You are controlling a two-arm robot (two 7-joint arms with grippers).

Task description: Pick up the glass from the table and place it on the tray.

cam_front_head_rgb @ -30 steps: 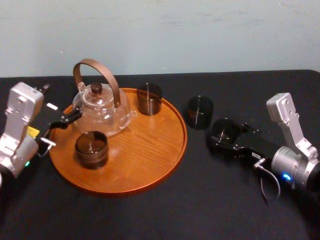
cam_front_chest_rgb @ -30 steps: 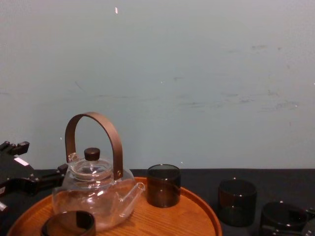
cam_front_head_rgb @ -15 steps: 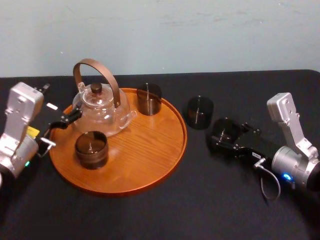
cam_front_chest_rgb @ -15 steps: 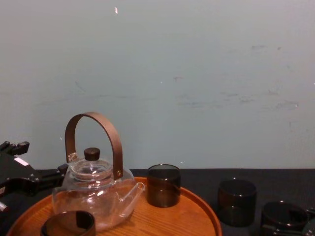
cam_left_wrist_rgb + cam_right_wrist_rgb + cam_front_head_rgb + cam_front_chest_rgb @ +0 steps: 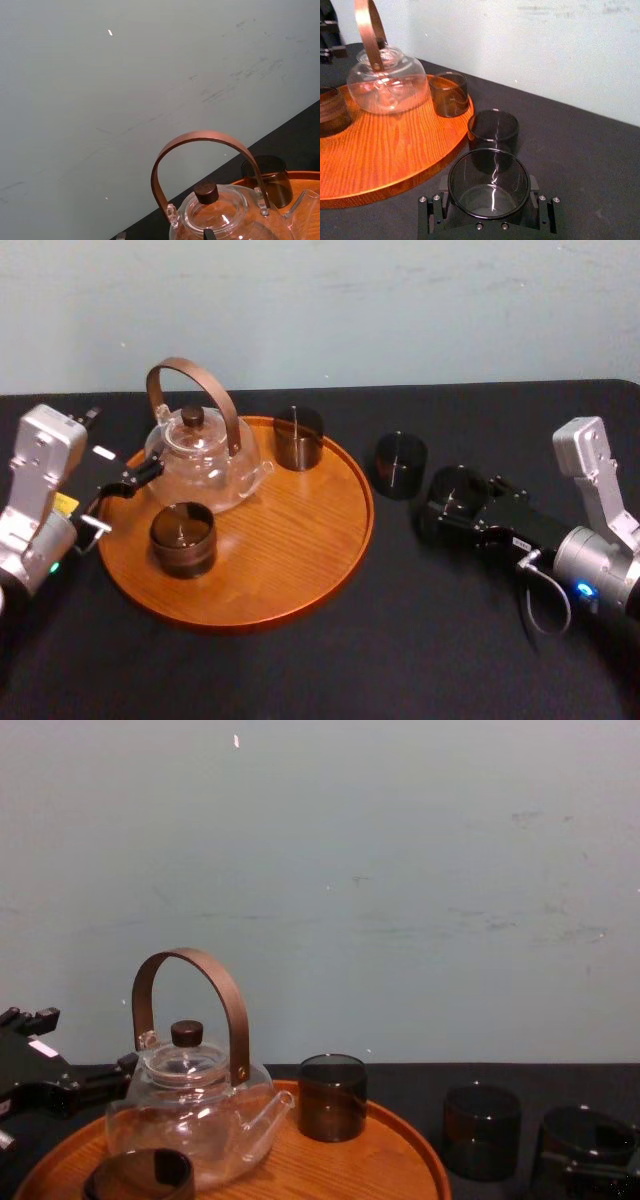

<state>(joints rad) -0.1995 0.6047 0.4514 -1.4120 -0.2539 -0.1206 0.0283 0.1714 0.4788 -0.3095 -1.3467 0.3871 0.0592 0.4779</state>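
Now the right gripper (image 5: 458, 502) is clamped on the glass (image 5: 489, 181), one finger on each side of its dark wall, as the right wrist view shows. Compared with a second ago, the glass sits higher in the chest view and a little farther to the robot's right in the head view, and the arm behind it has shifted right as well. I judge that the glass has come just clear of the table (image 5: 400, 640), though its base is hidden by the gripper body, so contact cannot be ruled out. That would mean the pick is done and the carry is what remains.

On the other side, the left gripper (image 5: 118, 490) is parked at the tray's left edge beside the teapot (image 5: 205, 455), unchanged; it is open.

Just beyond the held glass stands a second glass (image 5: 400, 464), between it and the tray (image 5: 300, 560). It is close enough that a low sweep leftward could clip it, so the path likely needs more height or a line nearer the robot.

Farther on, the tray holds a front cup (image 5: 183, 538), the teapot and a back cup (image 5: 298, 437). Its near right portion is bare wood, which looks like the easiest landing spot.
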